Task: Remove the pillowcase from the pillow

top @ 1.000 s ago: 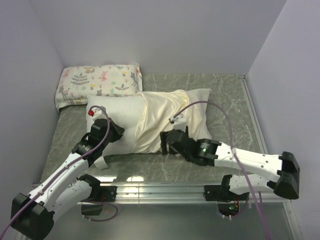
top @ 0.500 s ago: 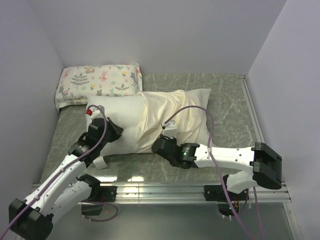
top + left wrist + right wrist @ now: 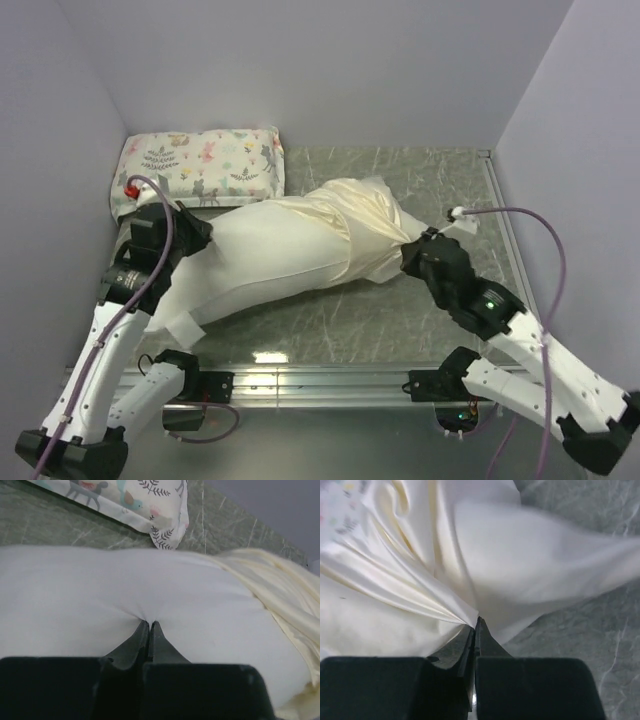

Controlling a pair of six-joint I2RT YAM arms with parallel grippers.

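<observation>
The white pillow (image 3: 255, 265) lies stretched across the table, its left two thirds bare. The cream pillowcase (image 3: 365, 225) is bunched over its right end. At the pillow's upper left corner, my left gripper (image 3: 192, 238) is shut on a pinch of white pillow fabric (image 3: 150, 615); its jaws (image 3: 150, 622) are pressed together. My right gripper (image 3: 408, 258) is shut on the pillowcase's right edge, and the cream folds (image 3: 410, 580) fan out taut from its closed tips (image 3: 476, 622).
A smaller floral-print pillow (image 3: 200, 165) lies in the back left corner, right behind the left gripper. Grey walls close in the back and both sides. Marble tabletop (image 3: 450, 190) shows to the right, and a metal rail (image 3: 320, 380) runs along the near edge.
The right gripper shut on the pillowcase and pulled it to the right. The left arm drew the pillow toward the left wall. More bare white pillow shows now.
</observation>
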